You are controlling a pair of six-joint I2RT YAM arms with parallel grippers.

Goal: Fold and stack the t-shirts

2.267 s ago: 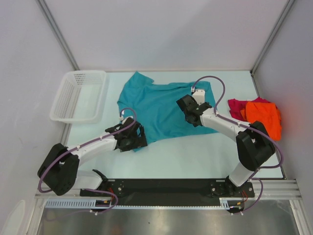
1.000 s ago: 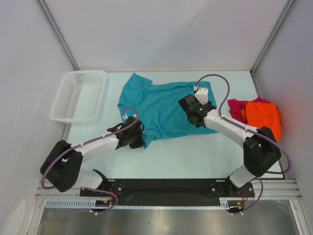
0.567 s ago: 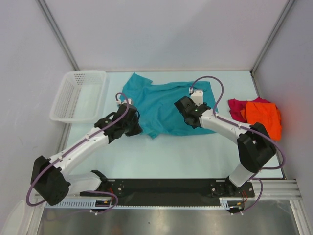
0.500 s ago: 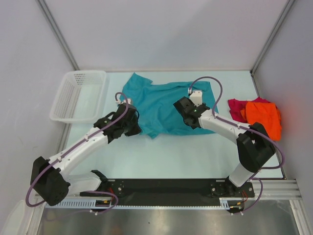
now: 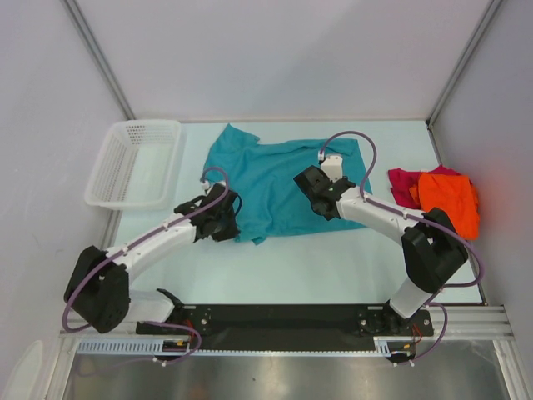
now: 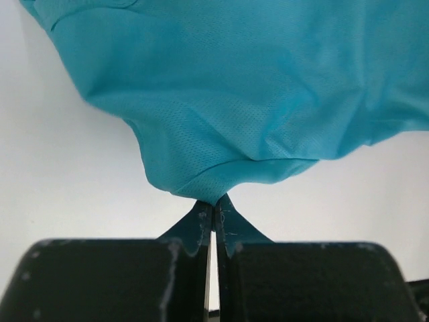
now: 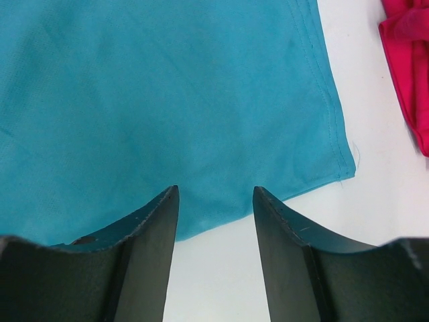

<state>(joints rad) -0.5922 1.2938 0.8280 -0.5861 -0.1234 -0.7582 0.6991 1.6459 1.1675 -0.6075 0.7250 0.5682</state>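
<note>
The teal-blue t-shirt lies spread on the table's middle, its near-left part bunched up. My left gripper is shut on that bunched edge; in the left wrist view the cloth hangs from the pinched tips of that gripper. My right gripper stands open low over the shirt's near-right hem, and in the right wrist view the gripper has its fingers on either side of the teal edge, holding nothing. The orange t-shirt lies crumpled on the magenta-red one at the right.
A white mesh basket sits at the table's far left. The cage's walls and metal posts close in the back and sides. A corner of the magenta-red shirt shows at the right of the right wrist view.
My left gripper has shut on the shirt's near-left corner and risen slightly. The right gripper slid a little left and its jaws narrowed somewhat.
</note>
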